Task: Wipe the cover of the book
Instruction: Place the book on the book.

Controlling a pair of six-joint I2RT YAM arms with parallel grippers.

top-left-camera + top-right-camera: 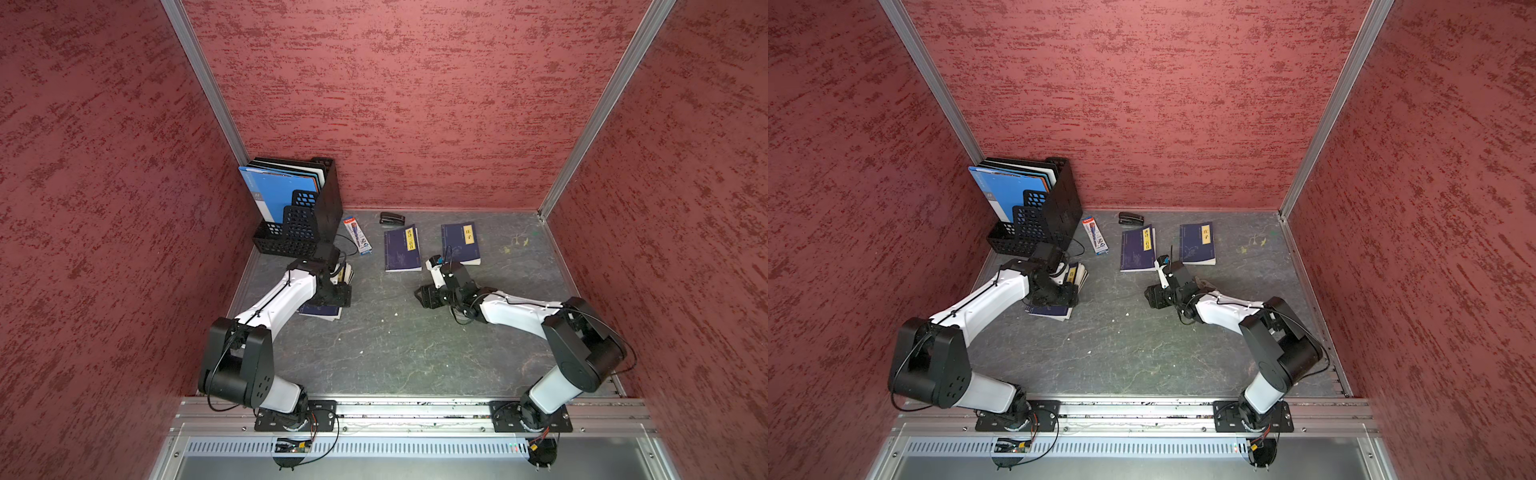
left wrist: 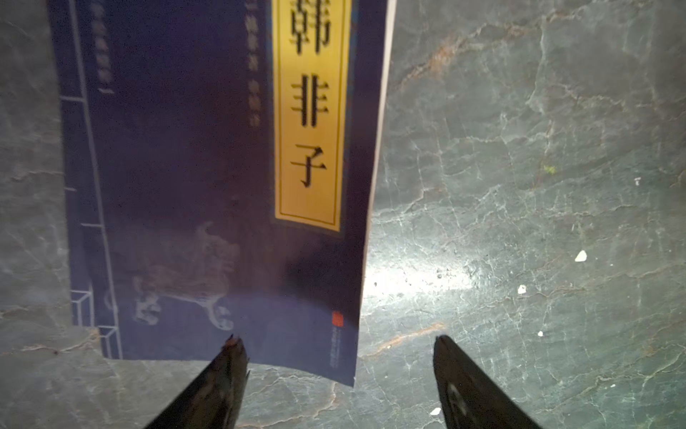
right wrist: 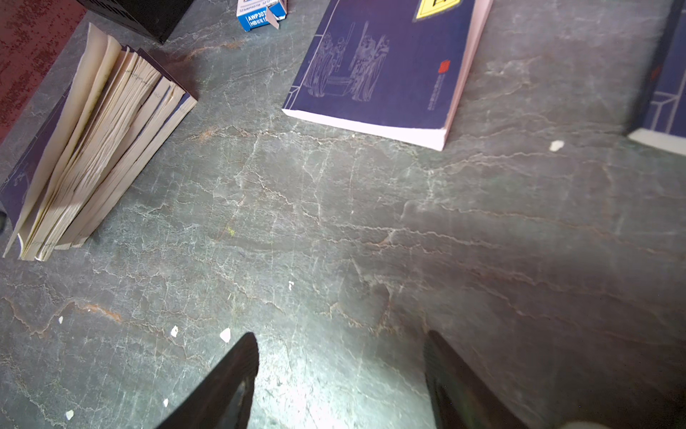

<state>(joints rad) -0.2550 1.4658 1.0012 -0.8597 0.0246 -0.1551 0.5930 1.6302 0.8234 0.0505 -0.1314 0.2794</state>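
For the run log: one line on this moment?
left end effector: open over book | right end effector: open, empty, over table

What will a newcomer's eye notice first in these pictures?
The red textured walls enclose everything. Dark blue books with yellow labels lie on the grey table: the centre book, its neighbour book, and a third book half hidden under the left arm. A black file rack holding blue folders stands in the far left corner.

Left arm (image 1: 286, 291) over navy book (image 1: 323, 312) — stapler (image 1: 392, 218), file rack (image 1: 301, 220) near back wall.
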